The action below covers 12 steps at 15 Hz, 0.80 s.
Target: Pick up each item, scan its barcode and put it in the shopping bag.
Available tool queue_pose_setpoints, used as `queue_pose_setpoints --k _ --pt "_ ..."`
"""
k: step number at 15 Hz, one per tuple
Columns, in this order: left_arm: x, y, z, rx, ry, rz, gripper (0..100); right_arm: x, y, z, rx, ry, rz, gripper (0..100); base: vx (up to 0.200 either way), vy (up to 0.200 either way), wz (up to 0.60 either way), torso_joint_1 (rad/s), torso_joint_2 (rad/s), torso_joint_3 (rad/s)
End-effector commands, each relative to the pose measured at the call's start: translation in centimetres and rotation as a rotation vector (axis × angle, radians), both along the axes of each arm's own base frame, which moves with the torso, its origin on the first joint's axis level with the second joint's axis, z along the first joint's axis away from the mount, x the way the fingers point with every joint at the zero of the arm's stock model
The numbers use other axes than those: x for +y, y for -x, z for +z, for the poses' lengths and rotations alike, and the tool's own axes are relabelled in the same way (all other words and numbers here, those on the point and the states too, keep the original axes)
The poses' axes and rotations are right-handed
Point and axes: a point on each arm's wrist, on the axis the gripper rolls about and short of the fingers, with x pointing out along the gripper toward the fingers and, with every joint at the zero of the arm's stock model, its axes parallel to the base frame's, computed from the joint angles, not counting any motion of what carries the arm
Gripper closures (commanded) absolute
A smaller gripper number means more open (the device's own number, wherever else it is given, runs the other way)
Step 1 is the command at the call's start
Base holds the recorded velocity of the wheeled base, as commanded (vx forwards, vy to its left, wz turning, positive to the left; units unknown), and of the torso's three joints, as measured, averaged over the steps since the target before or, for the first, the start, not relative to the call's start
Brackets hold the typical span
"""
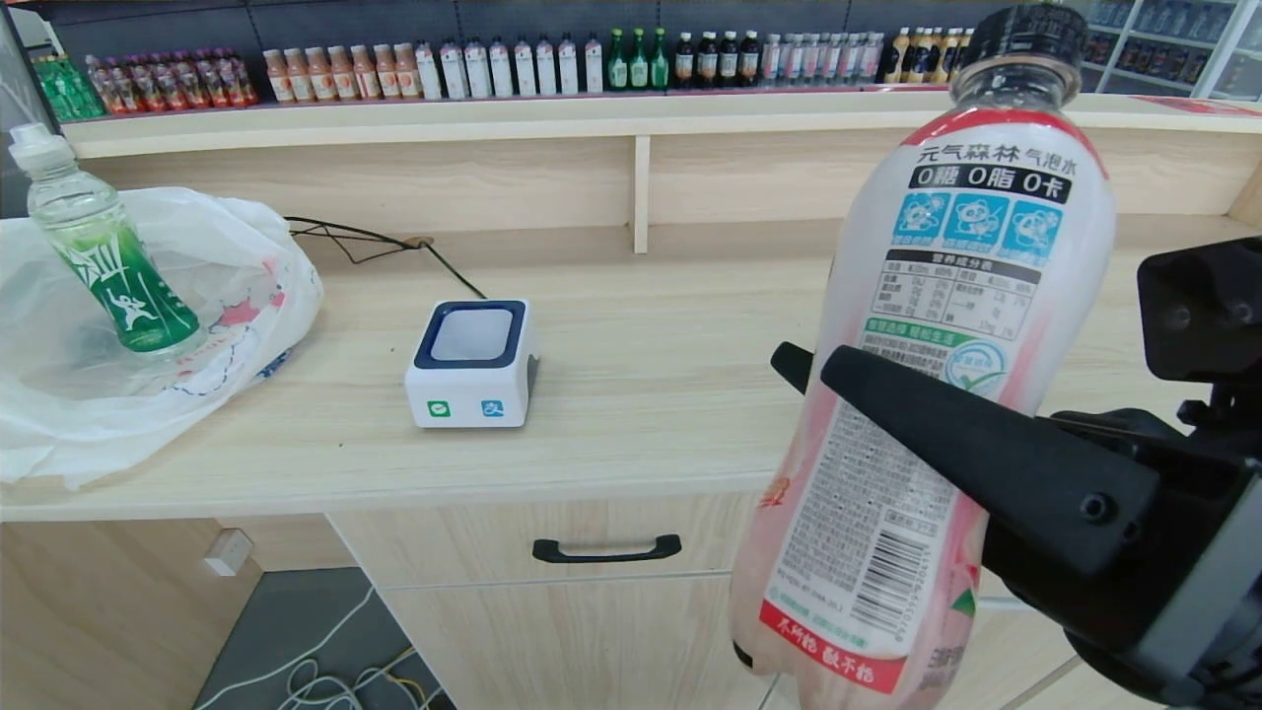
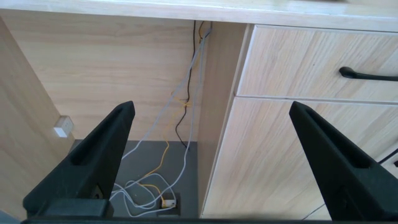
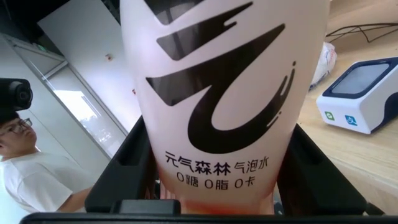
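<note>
Here the right hand [image 1: 810, 365] clamps a smooth pink plastic bottle [image 1: 946, 296]; left hand [image 2: 211, 112] gapes open.

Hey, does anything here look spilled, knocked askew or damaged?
Nothing is spilled or damaged. The green bottle stands upright on the crumpled shopping bag. The scanner sits flat on the counter, and the right gripper holds the pink bottle.

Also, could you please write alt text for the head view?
The right gripper holds a pink bottle up close, its barcode facing the camera. On the counter beyond sit a white scanner and a green bottle standing amid a crumpled shopping bag.
</note>
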Motion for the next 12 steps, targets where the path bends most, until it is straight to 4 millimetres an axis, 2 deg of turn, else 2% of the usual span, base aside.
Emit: queue_pose_setpoints --k 1,12 --pt "0.00 0.00 0.00 0.000 0.000 0.001 0 -0.07 0.07 0.08 -0.004 -0.003 0.001 100 0.000 0.000 0.00 0.000 0.00 0.000" --pt "0.00 0.00 0.00 0.000 0.000 -0.001 0 -0.21 0.22 -0.29 -0.045 0.028 -0.025 100 0.000 0.000 0.00 0.000 0.00 0.000"
